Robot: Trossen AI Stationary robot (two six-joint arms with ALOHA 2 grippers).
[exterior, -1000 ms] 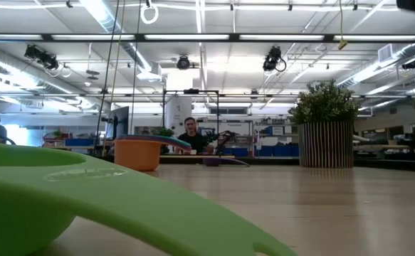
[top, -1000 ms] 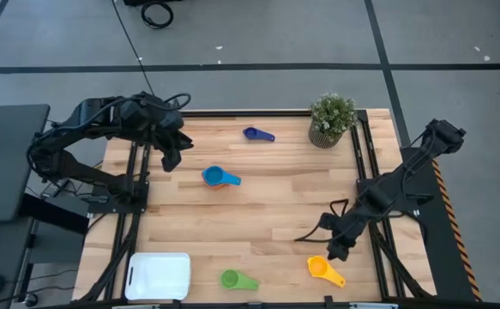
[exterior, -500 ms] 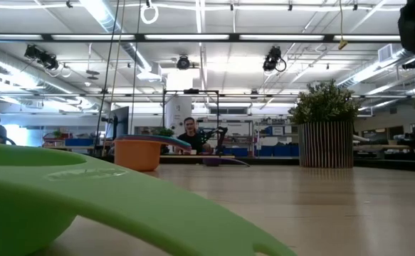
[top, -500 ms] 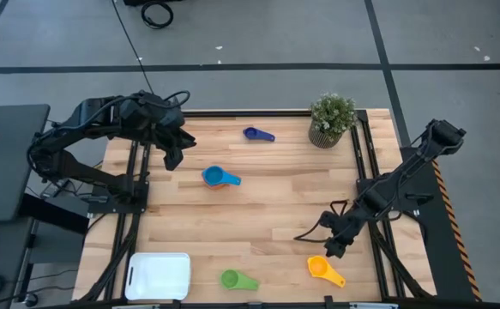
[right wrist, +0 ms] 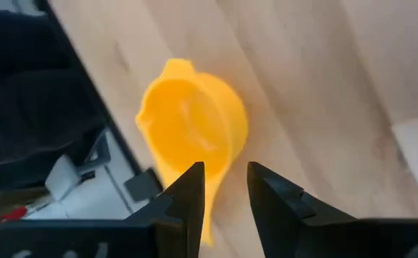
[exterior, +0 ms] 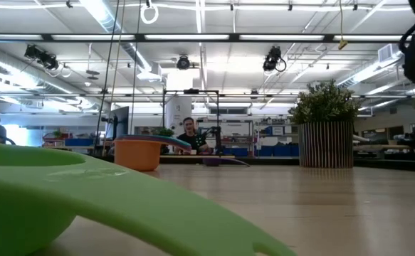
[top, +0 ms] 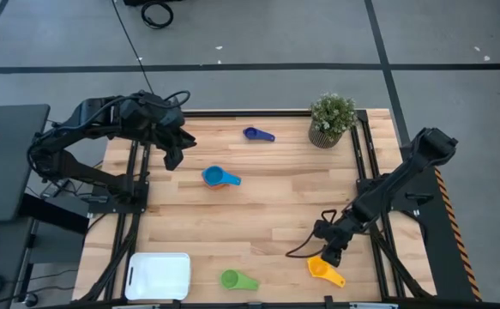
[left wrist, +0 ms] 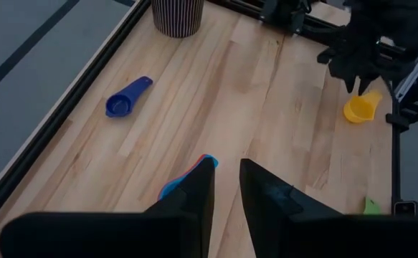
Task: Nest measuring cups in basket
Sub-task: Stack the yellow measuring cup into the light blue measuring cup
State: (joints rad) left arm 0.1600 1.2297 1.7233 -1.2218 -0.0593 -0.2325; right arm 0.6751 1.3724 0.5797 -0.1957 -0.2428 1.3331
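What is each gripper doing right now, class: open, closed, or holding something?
Left gripper: narrow gap, holding nothing, above the table.
Right gripper: open, over the yellow measuring cup, not gripping it.

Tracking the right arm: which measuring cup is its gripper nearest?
The yellow cup, directly under the right gripper; green, blue-on-orange and navy lie farther off.

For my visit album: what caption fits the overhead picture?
Right hand hovers open over the yellow cup; left hand waits above the bright blue cup.

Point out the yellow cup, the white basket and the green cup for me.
yellow cup (top: 319, 267): high view, on its bowl.
white basket (top: 159, 275): high view, on its bare floor.
green cup (top: 230, 279): high view, on its bowl.
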